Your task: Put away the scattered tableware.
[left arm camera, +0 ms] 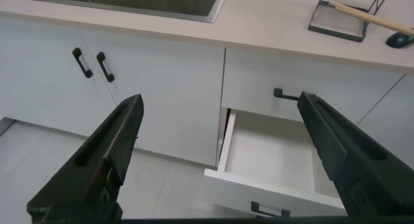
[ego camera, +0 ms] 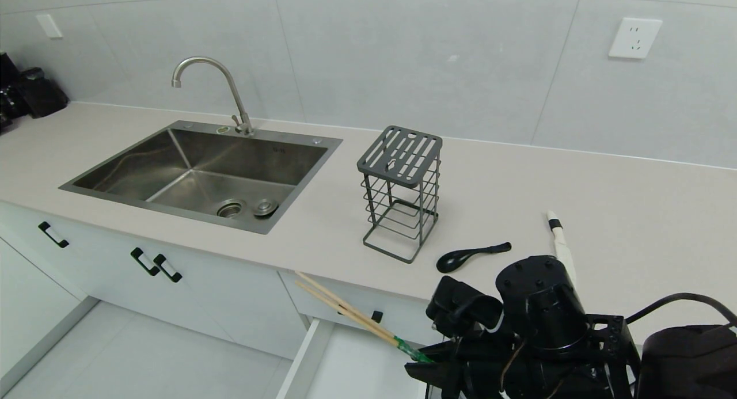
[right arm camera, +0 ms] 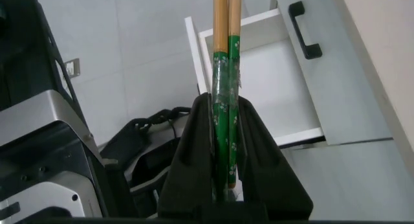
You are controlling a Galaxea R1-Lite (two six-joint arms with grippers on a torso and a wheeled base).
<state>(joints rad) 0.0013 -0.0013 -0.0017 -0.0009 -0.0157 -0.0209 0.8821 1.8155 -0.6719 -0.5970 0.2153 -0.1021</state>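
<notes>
- Two wooden chopsticks (ego camera: 351, 314) with green-wrapped ends are held side by side in the right gripper (ego camera: 420, 361). They are in the air in front of the surface (ego camera: 576, 180), above the open drawer (ego camera: 305, 353). Their bare ends slant up toward the surface's front edge, near the rack.
- In the right wrist view, the right gripper (right arm camera: 226, 104) has its fingers (right arm camera: 194, 140) closed on the green ends of the chopsticks (right arm camera: 220, 68), with the white drawer (right arm camera: 259, 68) behind them.
- The left gripper (left arm camera: 220, 101) has its two fingers (left arm camera: 110, 146) spread wide apart and holds nothing. It hangs in front of the cabinets, facing the drawer (left arm camera: 228, 140).
- One black spoon (ego camera: 469, 256) lies flat on the surface, just to the right of the rack and near the front edge.
- One long white utensil (ego camera: 561, 243) with a black band lies on the surface to the right of the spoon. Its near end is hidden behind the arm.
- One dark wire rack (ego camera: 403, 192) with a slotted top stands upright on the surface, between the sink and the spoon.
- One steel sink (ego camera: 253, 157) is set into the surface on the left, with one curved faucet (ego camera: 198, 59) behind it.
- Two white wall plates are on the tiles: one outlet (ego camera: 635, 37) and one switch (ego camera: 49, 26).
</notes>
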